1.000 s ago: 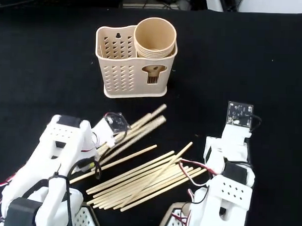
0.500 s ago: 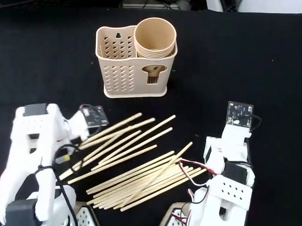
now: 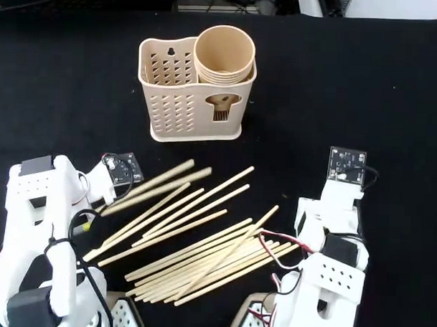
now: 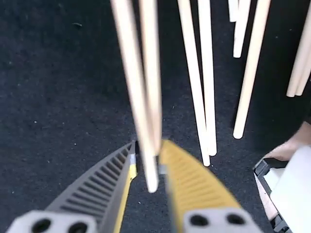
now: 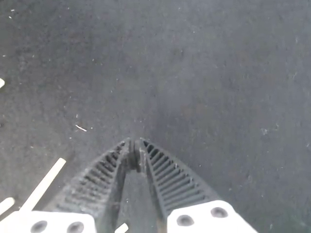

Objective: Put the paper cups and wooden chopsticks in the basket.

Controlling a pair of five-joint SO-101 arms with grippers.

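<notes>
Jaws of the left arm (image 3: 40, 222) are clamped on one end of a pair of wooden chopsticks (image 4: 146, 97) at the near left of the black counter (image 3: 365, 90), and the sticks point far-right toward the basket (image 3: 179, 112). Jaws of the right arm (image 3: 330, 246) are closed on nothing above bare cloth at the near right. Stacked paper cups (image 3: 224, 52) sit in the basket's right compartment at far centre, and the loose chopsticks (image 3: 208, 260) lie fanned between the arms.
</notes>
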